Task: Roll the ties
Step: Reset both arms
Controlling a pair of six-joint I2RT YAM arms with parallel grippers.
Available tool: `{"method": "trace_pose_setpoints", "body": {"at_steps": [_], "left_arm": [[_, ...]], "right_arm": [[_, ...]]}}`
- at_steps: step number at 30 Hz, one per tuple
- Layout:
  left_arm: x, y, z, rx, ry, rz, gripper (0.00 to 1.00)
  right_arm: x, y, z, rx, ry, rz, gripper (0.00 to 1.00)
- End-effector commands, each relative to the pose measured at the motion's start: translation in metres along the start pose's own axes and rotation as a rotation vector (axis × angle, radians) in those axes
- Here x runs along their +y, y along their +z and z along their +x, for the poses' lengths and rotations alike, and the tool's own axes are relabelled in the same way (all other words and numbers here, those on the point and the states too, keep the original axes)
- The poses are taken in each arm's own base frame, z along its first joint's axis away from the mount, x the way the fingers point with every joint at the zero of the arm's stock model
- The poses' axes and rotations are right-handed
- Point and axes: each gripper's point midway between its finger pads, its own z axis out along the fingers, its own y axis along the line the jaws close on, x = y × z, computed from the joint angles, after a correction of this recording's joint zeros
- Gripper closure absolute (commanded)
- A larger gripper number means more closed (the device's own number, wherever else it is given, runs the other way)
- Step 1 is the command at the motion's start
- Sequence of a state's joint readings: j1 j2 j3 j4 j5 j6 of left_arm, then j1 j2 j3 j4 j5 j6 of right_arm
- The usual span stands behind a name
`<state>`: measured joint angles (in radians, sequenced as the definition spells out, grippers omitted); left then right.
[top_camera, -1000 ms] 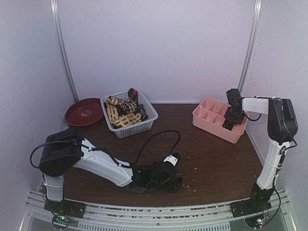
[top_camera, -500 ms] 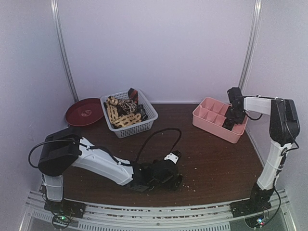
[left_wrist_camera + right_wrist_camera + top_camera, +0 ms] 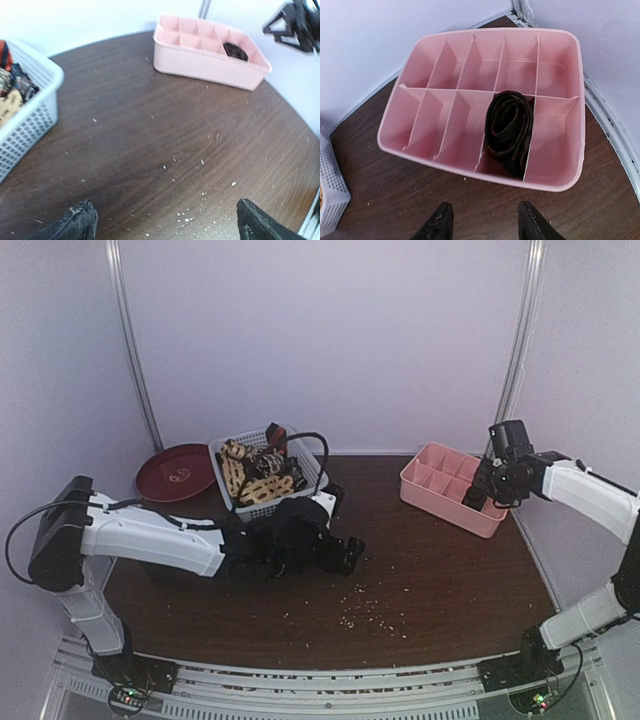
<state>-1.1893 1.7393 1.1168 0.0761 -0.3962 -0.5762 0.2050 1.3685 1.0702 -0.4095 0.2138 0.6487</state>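
One dark tie [image 3: 510, 131] sits rolled in a compartment of the pink divided tray [image 3: 422, 156]; other ties [image 3: 258, 472] lie heaped, unrolled, in the white basket [image 3: 290, 502]; right tool [image 3: 484, 207] parted, empty, left tool [image 3: 164, 205] wide, empty, over the tabletop [image 3: 165, 125]; judged early.

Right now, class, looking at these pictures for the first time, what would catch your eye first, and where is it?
The pink divided tray at the far right stands out, with one dark rolled tie sitting in a compartment and the right gripper open near it. Next comes the white basket toward the back left, heaped with patterned ties.
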Motion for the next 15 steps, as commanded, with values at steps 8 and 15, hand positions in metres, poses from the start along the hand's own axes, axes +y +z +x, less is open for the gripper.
{"method": "trace_pose_setpoints", "body": {"at_steps": [8, 15], "left_arm": [[0.03, -0.082, -0.077, -0.166, -0.022, -0.029, 0.02], [0.05, -0.125, -0.097, -0.224, -0.011, -0.075, 0.02]], "right_arm": [[0.012, -0.108, 0.031, -0.096, -0.075, -0.28, 0.0], [0.003, -0.152, 0.043, -0.14, -0.076, -0.46, 0.0]]}}
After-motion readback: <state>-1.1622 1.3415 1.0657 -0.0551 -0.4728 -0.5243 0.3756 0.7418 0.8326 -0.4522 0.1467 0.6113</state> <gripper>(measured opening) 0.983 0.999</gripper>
